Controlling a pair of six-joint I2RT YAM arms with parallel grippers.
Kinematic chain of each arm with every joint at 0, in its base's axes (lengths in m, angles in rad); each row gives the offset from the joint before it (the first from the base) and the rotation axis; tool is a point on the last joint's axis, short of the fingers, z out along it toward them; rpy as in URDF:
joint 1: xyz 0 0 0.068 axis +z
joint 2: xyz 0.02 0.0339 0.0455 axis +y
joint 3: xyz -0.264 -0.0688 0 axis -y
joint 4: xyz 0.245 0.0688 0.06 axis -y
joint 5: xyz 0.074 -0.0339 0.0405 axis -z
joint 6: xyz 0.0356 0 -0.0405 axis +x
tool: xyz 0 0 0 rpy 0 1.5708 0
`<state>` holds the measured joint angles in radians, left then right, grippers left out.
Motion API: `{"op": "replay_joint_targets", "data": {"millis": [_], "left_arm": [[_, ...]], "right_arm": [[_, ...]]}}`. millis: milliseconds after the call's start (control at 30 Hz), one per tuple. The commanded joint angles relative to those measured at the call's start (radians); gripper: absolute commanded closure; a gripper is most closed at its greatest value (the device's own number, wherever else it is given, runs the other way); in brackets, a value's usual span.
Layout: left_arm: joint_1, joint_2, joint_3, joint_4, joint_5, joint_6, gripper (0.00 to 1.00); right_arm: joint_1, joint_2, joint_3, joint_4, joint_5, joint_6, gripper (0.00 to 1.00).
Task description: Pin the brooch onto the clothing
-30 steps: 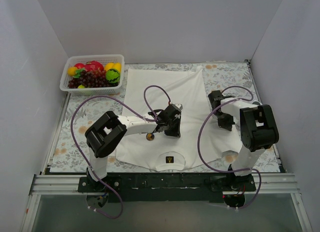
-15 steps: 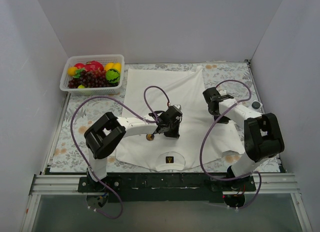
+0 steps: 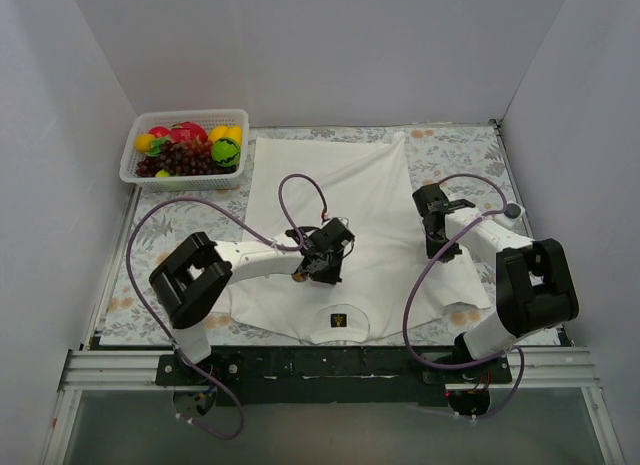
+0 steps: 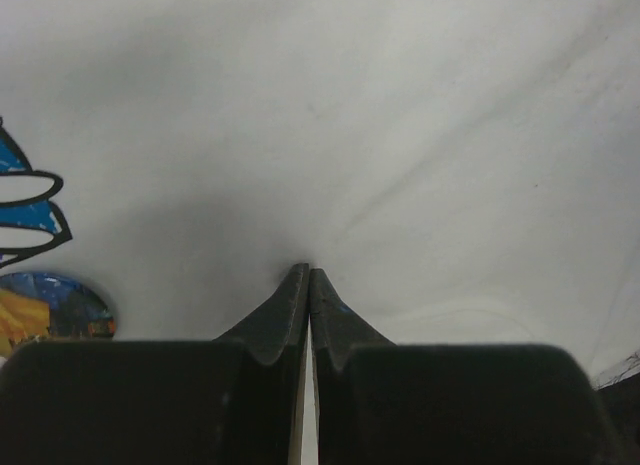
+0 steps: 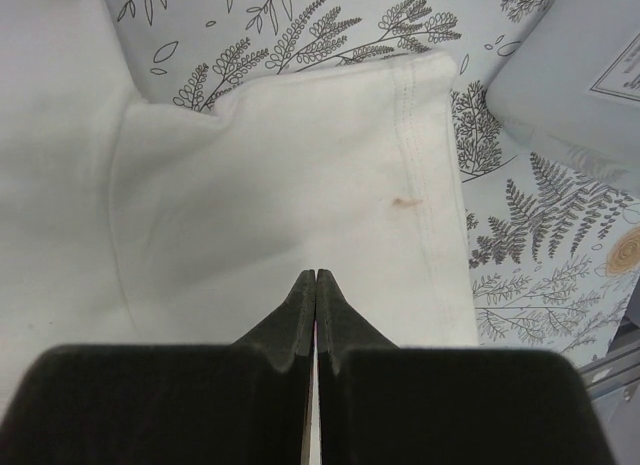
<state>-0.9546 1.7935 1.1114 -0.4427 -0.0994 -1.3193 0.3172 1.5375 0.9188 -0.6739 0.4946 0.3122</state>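
The white T-shirt [image 3: 350, 200] lies spread on the table, its black neck label [image 3: 340, 318] at the near edge. The round brooch [image 3: 298, 276] lies on the shirt's chest. In the left wrist view it shows as a blue and orange disc [image 4: 50, 307] just below the blue-and-white flower emblem [image 4: 22, 197]. My left gripper [image 3: 322, 263] is shut and empty, its tips [image 4: 308, 272] low over bare cloth just right of the brooch. My right gripper [image 3: 436, 237] is shut and empty, its tips [image 5: 316, 276] over the shirt's right sleeve [image 5: 330, 165].
A white basket [image 3: 131, 158] of toy fruit stands at the far left corner. A small grey round object [image 3: 513, 211] sits by the right wall, and a pale box [image 5: 575, 75] shows at the right wrist view's upper right. The leaf-patterned cloth [image 3: 160, 235] covers the table.
My left gripper has moved nearer and to the left, closer to the brooch. My right gripper swung a little farther away, then back nearer over the sleeve. Both stay shut.
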Motion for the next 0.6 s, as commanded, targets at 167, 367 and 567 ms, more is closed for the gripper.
{"op": "replay_joint_targets", "data": {"millis": [167, 367, 567], "left_arm": [[-0.029, -0.120, -0.082, 0.022, 0.133, 0.032, 1.00], [-0.055, -0.118, -0.150, 0.064, 0.200, 0.006, 1.00], [-0.087, -0.114, -0.188, 0.084, 0.216, -0.024, 1.00]], "right_arm": [[-0.049, -0.005, -0.035, 0.050, -0.113, 0.004, 0.99], [-0.072, 0.042, -0.055, 0.065, -0.093, -0.007, 0.99], [-0.079, 0.067, -0.038, 0.057, -0.067, -0.015, 0.99]]}}
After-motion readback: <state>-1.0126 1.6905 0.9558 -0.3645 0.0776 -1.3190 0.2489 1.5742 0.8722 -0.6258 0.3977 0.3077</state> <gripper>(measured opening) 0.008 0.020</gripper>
